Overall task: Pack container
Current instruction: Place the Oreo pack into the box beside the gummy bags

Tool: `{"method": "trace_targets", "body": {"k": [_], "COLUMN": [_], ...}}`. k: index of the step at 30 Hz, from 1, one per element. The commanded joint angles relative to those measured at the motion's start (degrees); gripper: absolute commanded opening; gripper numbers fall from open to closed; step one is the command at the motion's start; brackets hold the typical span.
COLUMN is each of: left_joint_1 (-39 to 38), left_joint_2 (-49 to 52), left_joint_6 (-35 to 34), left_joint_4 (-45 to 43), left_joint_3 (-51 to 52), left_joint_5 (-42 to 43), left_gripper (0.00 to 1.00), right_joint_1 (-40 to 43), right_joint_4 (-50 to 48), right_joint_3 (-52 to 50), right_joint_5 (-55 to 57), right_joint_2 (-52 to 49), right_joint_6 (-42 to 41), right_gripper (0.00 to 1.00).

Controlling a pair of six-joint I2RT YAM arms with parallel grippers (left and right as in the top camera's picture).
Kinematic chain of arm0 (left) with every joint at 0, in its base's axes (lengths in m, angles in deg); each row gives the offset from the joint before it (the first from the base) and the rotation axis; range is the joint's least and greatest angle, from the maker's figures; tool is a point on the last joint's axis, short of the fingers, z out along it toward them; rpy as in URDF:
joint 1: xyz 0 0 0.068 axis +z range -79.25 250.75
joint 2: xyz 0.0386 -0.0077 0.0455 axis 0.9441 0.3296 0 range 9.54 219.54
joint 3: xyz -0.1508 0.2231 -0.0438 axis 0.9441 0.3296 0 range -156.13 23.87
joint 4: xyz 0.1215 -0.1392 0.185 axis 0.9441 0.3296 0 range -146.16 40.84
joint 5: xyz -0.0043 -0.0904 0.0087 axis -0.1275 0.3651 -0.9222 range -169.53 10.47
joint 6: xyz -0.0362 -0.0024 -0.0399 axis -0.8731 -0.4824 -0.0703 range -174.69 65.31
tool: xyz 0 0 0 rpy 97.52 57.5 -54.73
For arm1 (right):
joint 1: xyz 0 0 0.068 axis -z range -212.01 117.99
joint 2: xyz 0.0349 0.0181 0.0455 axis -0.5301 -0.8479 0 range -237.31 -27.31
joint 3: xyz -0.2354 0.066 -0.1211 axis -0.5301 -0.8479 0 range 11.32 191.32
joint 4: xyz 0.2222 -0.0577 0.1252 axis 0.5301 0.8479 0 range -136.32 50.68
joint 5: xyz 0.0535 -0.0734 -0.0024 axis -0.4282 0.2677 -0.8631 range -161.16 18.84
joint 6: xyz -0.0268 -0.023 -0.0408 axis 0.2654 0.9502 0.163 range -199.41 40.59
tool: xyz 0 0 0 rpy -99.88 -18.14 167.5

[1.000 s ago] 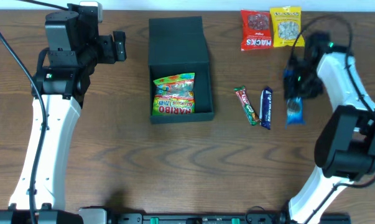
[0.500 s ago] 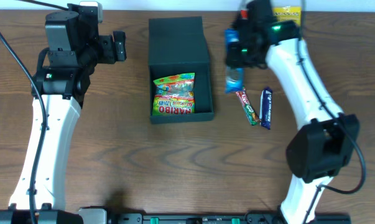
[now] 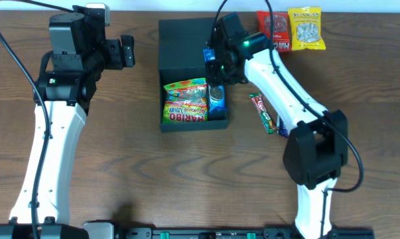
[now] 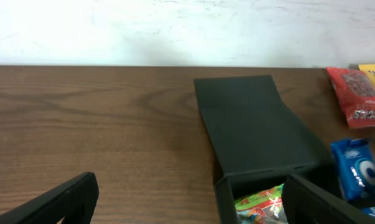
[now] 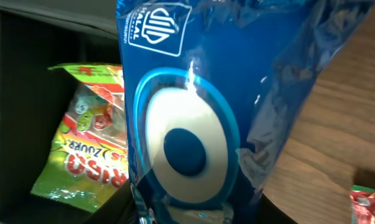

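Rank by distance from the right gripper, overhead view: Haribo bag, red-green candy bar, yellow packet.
1. Haribo bag, inside the container, beside the right gripper.
2. Red-green candy bar, on the table nearby.
3. Yellow packet, far back corner.

We note a wood-grain worktop point(image 3: 153, 172), smooth with low sheen. The container point(image 3: 186, 40) reads matt black, seemingly cardboard. The blue packet point(image 5: 193, 124) is glossy, crinkled plastic film; the gummy bag point(image 3: 184, 106) likewise glossy.

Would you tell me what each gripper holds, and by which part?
The right gripper pinches the blue snack packet around its middle; the left gripper holds nothing.
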Motion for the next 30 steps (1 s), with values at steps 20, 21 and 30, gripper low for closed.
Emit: {"method": "trace_targets", "body": {"k": [20,21,30], "left_joint_1": [0.0,0.0,0.0], "left_joint_2": [0.0,0.0,0.0], "left_joint_6": [0.0,0.0,0.0], "left_joint_4": [0.1,0.1,0.3], "left_joint_3": [-1.5,-1.5,-1.5], "left_joint_5": [0.0,0.0,0.0], "left_gripper": [0.95,0.95,0.95], "right_joint_1": [-0.5,-0.4,2.8], "right_joint_4": [5.3,5.5,8.2], "right_joint_3": [0.8,1.3,11.2], "right_joint_5": [-1.3,-1.3,8.0], "right_joint_2": [-0.2,-0.2,-0.2], "right_joint_6": [-2.0,-2.1,-2.1], "right_gripper": [0.81,0.84,0.89]}}
